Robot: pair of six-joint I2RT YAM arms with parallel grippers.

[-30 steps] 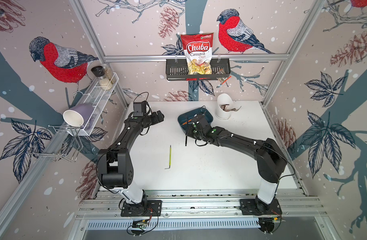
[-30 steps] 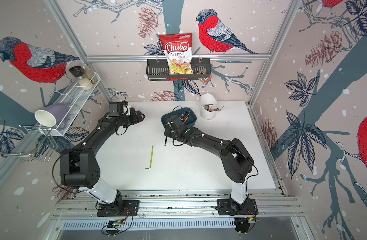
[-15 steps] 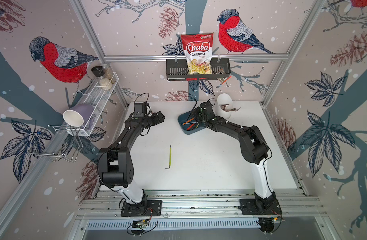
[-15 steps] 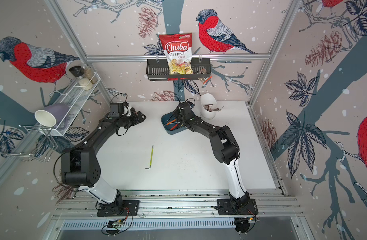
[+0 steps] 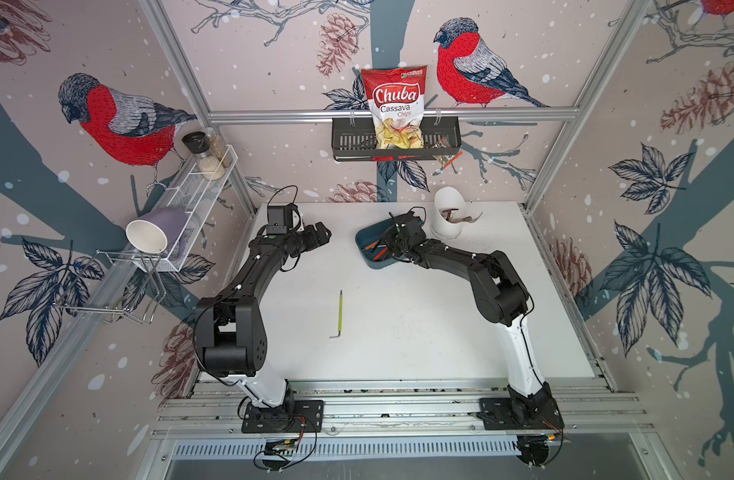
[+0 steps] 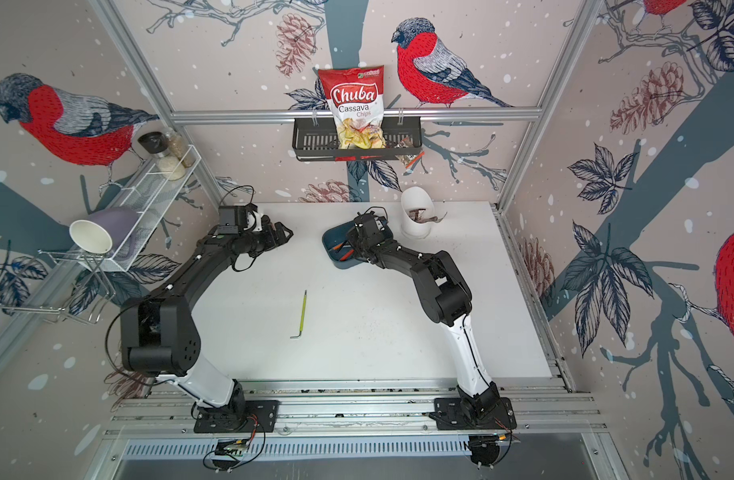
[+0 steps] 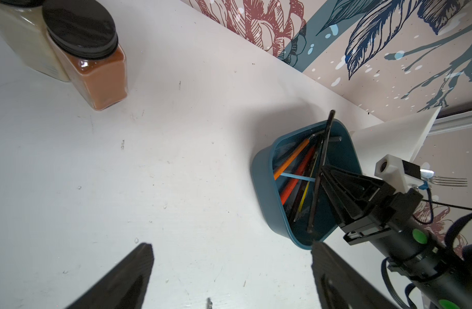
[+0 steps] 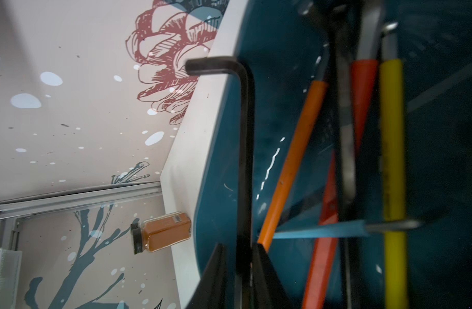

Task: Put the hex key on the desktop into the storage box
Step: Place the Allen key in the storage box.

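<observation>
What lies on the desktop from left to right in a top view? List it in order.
In order: hex key → storage box → cup.

The black hex key (image 8: 245, 160) runs off the frame's edge between the right hand's (image 8: 239, 250) fingers (image 8: 267, 273); whether they touch it cannot be told. The storage box's (image 8: 221, 174) interior is blurred.

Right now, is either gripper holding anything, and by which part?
Right gripper brackets the black hex key mid-shaft over the blue box; a firm clamp cannot be told. Left gripper is open, empty.
</observation>
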